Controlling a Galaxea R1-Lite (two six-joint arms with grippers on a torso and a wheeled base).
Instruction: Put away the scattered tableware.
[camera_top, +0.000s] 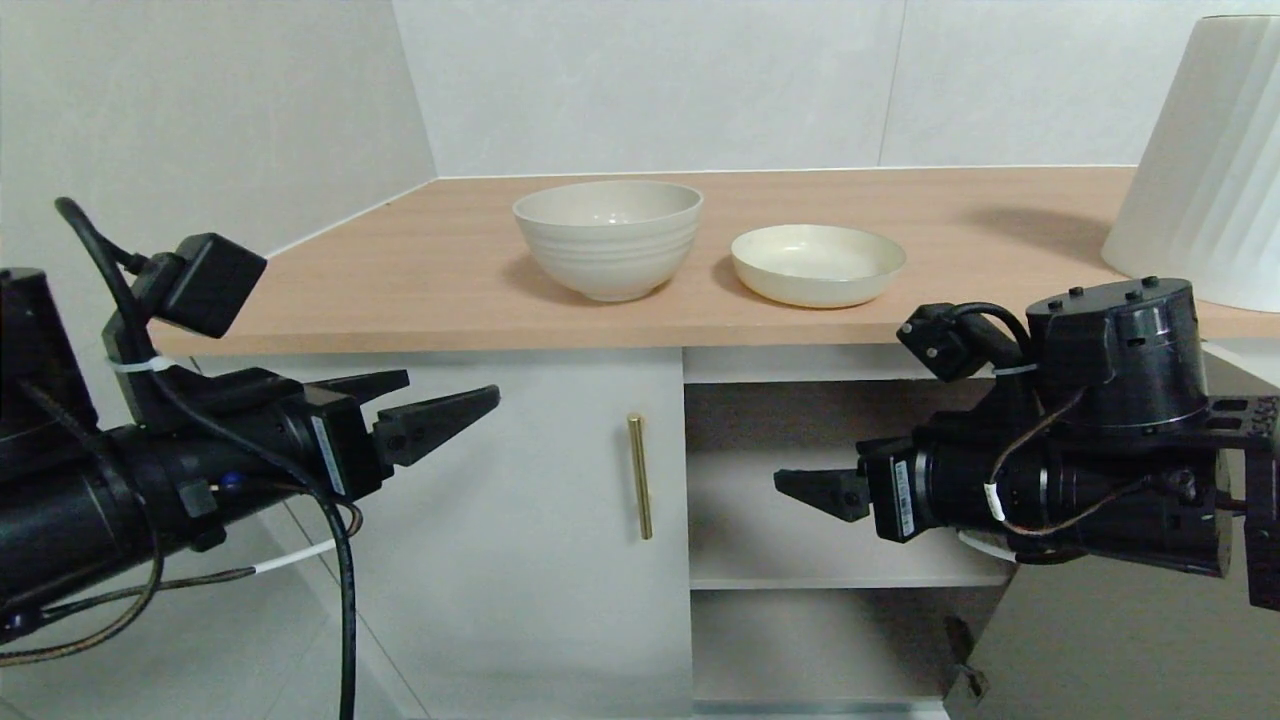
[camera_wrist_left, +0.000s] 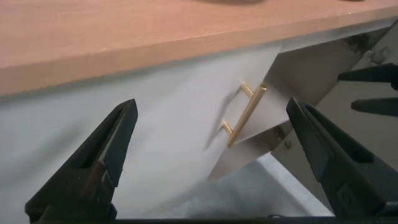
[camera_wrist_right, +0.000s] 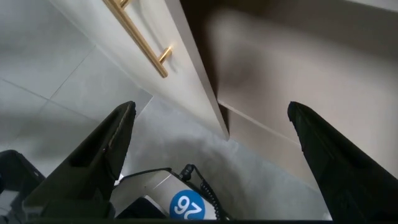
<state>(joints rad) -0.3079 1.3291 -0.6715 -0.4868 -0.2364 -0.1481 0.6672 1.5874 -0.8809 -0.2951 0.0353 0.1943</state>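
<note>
Two cream pieces stand on the wooden counter (camera_top: 420, 290): a deep ribbed bowl (camera_top: 607, 238) and, just right of it, a shallow dish (camera_top: 818, 263). Both arms hang below counter level, in front of the cabinet. My left gripper (camera_top: 450, 388) (camera_wrist_left: 211, 106) is open and holds nothing; it points at the closed white door (camera_top: 520, 520), left of the gold handle (camera_top: 640, 477) (camera_wrist_left: 245, 115). My right gripper (camera_top: 800, 485) (camera_wrist_right: 211, 107) is open too, level with the open compartment's shelf (camera_top: 800, 560), near the handle (camera_wrist_right: 140, 37).
A tall white ribbed shade (camera_top: 1200, 170) stands at the counter's right end. The cabinet's right door (camera_top: 1100, 650) is swung open below my right arm. Walls close the counter at the back and left. A tiled floor (camera_top: 250, 640) lies beneath.
</note>
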